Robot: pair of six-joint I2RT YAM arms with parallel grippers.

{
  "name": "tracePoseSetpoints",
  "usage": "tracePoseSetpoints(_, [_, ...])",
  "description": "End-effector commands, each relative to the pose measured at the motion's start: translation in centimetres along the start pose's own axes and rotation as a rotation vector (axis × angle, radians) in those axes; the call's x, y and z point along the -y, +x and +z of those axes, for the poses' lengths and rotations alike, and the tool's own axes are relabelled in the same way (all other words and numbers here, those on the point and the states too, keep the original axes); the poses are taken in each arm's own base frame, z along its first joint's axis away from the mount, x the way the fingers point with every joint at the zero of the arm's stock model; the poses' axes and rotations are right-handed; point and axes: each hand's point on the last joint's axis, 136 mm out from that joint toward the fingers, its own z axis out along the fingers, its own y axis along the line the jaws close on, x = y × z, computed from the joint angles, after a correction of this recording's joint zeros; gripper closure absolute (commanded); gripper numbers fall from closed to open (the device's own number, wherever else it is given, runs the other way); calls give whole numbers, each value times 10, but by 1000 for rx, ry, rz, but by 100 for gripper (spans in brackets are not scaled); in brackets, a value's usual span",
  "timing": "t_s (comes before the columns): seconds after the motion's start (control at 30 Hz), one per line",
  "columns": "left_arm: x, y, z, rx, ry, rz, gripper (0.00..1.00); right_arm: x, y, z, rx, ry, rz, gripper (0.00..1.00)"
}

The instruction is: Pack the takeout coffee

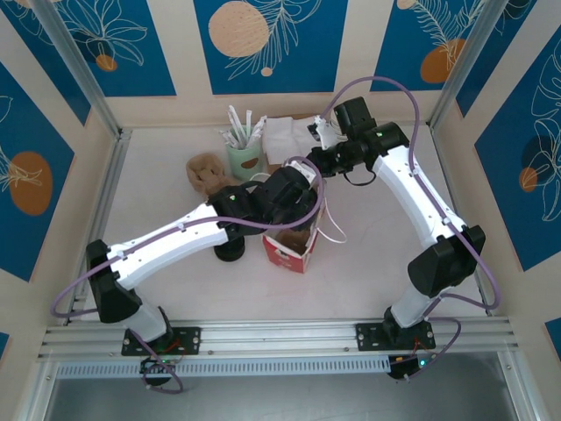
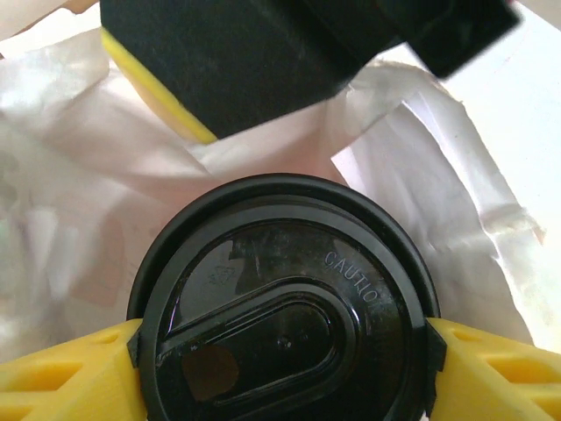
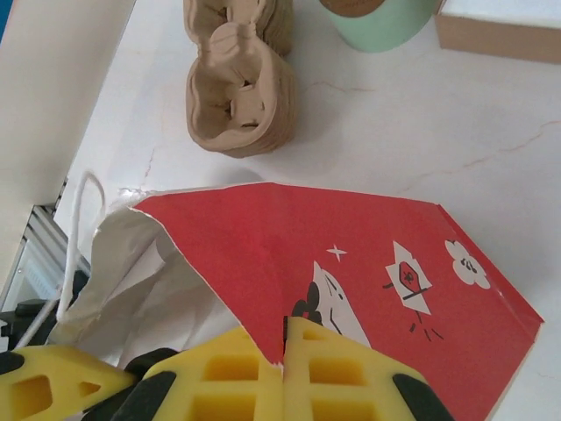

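Black-lidded takeout coffee (image 2: 285, 320) in left gripper (image 2: 285, 373), right gripper (image 3: 285, 373) pinching bag (image 3: 377, 254)

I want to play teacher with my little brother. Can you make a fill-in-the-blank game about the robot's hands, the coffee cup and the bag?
The left hand grips the small takeout coffee cup by its round plastic lid, which is ____. The right hand is shut on the edge of the paper bag, ____ outside with white drawings. Past the bag, brown cardboard cup trays lie near a round pot coloured pale ____.
Missing words: black, red, green.
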Motion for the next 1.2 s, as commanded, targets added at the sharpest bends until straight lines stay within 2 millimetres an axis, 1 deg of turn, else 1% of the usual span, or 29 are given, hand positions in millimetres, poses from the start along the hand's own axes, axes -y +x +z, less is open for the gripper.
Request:
tracePoseSetpoints(0.0, [-4, -2, 6, 11, -17, 13, 27, -24, 2, -17, 21, -70, -19, 100])
tracePoseSetpoints(0.17, [-2, 5, 12, -7, -9, 33, 26, -32, -4, -22, 34, -93, 0, 100])
tracePoseSetpoints(0.3, [-3, 11, 11, -30, -14, 44, 25, -32, -6, -23, 36, -87, 43, 100])
tracePoseSetpoints(0.37, [-7, 17, 11, -46, -30, 38, 25, -32, -7, -24, 39, -82, 63, 100])
tracePoseSetpoints(0.5, [-11, 20, 7, -46, -37, 23, 25, -36, -5, -26, 43, -92, 64, 100])
tracePoseSetpoints(0.73, [-18, 32, 13, -37, -70, 18, 25, -38, 3, -24, 29, -104, 104, 100])
tracePoseSetpoints(0.87, [-16, 31, 14, -12, -57, 8, 25, -40, 2, -23, 41, -120, 117, 100])
tracePoseSetpoints(1.17, [-23, 15, 7, 61, -91, -14, 25, -44, -1, -18, 44, -169, 146, 100])
